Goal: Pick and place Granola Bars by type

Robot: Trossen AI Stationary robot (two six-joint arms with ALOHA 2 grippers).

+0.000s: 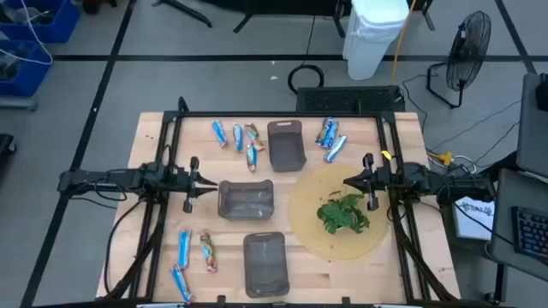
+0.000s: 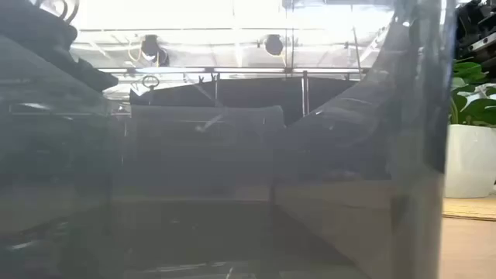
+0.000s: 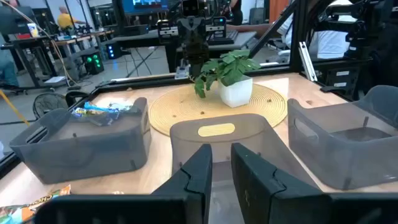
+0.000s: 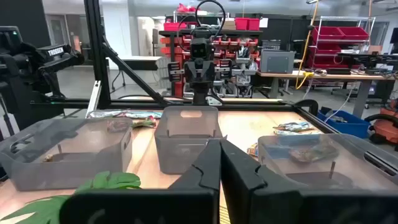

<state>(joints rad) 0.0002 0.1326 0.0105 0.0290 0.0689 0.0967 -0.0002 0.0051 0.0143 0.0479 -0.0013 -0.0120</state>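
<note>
- Three grey trays are seen on the desk: one at centre (image 1: pixel 246 199), one towards 12 o'clock (image 1: pixel 286 145), one towards 6 o'clock (image 1: pixel 265 263).
- Granola bars lie in loose groups on the bare desk: one at 11 o'clock (image 1: pixel 237 137), a blue trio at 1 o'clock (image 1: pixel 330 139), and a group at 7 o'clock (image 1: pixel 193 254). None is seen inside a tray from above.
- Left gripper (image 1: pixel 190 184) is held at 9 o'clock, just beside the centre tray; its jaws stand slightly parted, and nothing is gripped or touched.
- Right gripper (image 1: pixel 367 182) is held at 3 o'clock over the round mat (image 1: pixel 312 235), above the potted plant (image 1: pixel 344 214); it is clenched, with nothing held.
- Risk, judged: bars lie touching or overlapping, so two could be pinched together and types mixed.
- Risk, judged: shiny wrappers may slip from a shallow pinch.
- Risk, judged: a descent by the right arm could catch the plant leaves; a tray rim could be nudged by the left.
</note>
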